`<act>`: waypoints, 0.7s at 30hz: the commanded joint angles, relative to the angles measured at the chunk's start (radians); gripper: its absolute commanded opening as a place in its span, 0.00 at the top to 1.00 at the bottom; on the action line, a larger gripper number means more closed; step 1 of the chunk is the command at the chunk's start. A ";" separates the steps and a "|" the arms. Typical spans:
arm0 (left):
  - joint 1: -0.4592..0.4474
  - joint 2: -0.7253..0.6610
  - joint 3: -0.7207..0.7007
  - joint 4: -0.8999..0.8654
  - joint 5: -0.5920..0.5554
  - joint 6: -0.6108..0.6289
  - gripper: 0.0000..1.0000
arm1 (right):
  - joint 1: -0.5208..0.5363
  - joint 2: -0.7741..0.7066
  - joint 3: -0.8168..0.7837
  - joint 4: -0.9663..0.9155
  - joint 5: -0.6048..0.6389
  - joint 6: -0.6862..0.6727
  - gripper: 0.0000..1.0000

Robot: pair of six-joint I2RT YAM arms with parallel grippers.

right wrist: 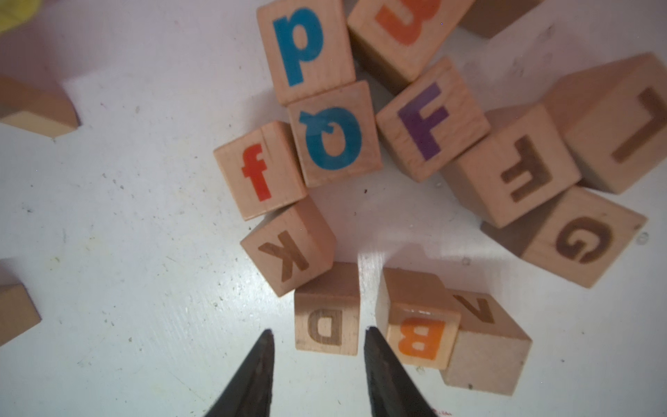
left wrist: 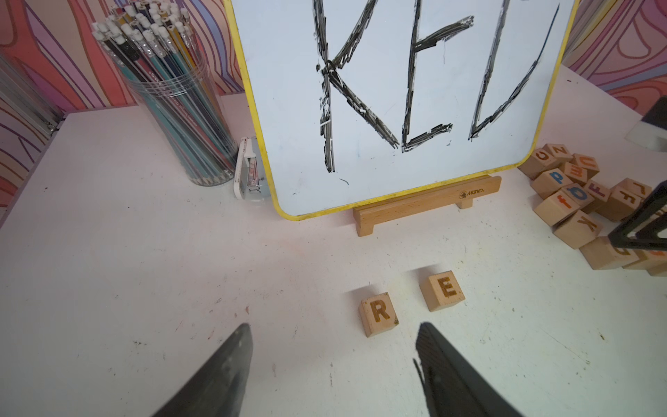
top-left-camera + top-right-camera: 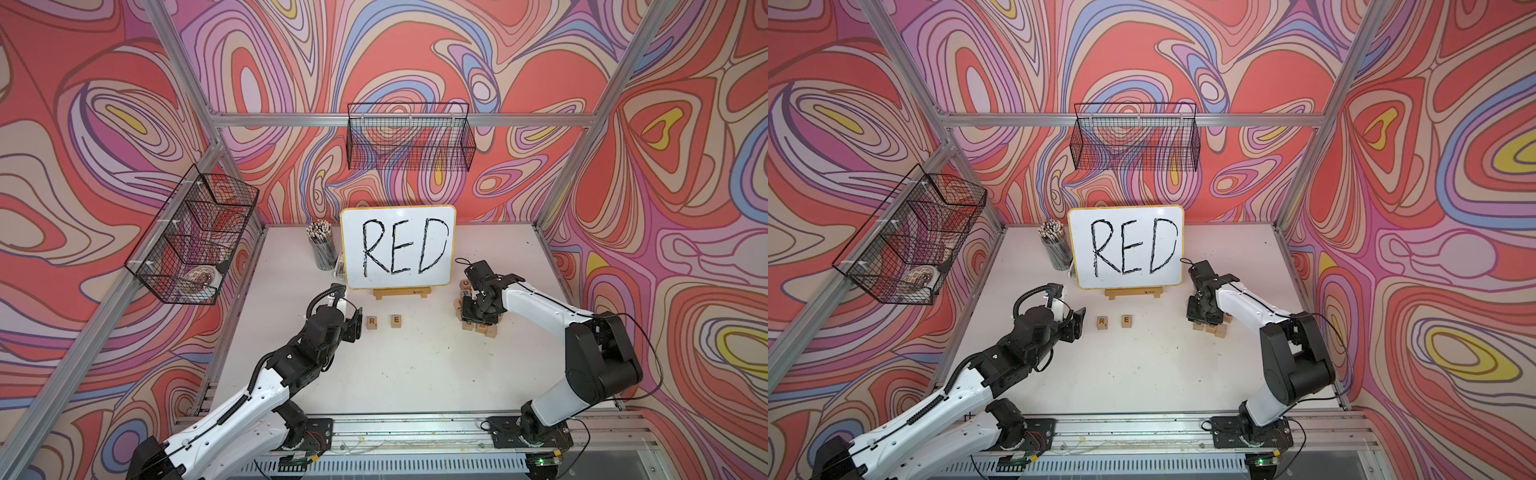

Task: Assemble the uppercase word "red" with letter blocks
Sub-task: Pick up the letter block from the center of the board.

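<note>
Both top views: R block (image 3: pixel 372 322) and E block (image 3: pixel 397 320) sit side by side on the table (image 3: pixel 415 374), small gap between, in front of the whiteboard (image 3: pixel 397 249). The spot right of E is bare. Left gripper (image 3: pixel 353 326) hangs just beside R. Right gripper (image 3: pixel 478 318) points down into the pile of other blocks (image 3: pixel 464 286); its fingers are hidden here.

Left wrist: left gripper (image 2: pixel 332 326) fingers apart, nothing between. R (image 2: pixel 379 313) and E (image 2: pixel 443 290) face up, readable.

Right wrist: D block (image 1: pixel 327 326) lies letter-up at the pile's edge, touching the K block (image 1: pixel 288 249), just beside the B block (image 1: pixel 418 332). Right gripper (image 1: pixel 319 332) fingers are apart, one on each side of D, not clamped.

Step, judged: grasping D, the last letter. Next move calls for lowering, closing on D's sides without snagging B, then setting it right of E.
</note>
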 commanded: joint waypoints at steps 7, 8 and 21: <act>0.006 -0.005 -0.010 0.008 -0.018 0.006 0.25 | 0.000 0.044 -0.015 0.027 0.013 0.014 0.56; 0.006 -0.005 -0.010 0.007 -0.017 0.006 0.26 | 0.001 0.047 -0.017 0.028 0.016 0.014 0.57; 0.005 -0.003 -0.010 0.008 -0.019 0.006 0.26 | 0.000 0.077 -0.032 0.043 0.018 0.013 0.60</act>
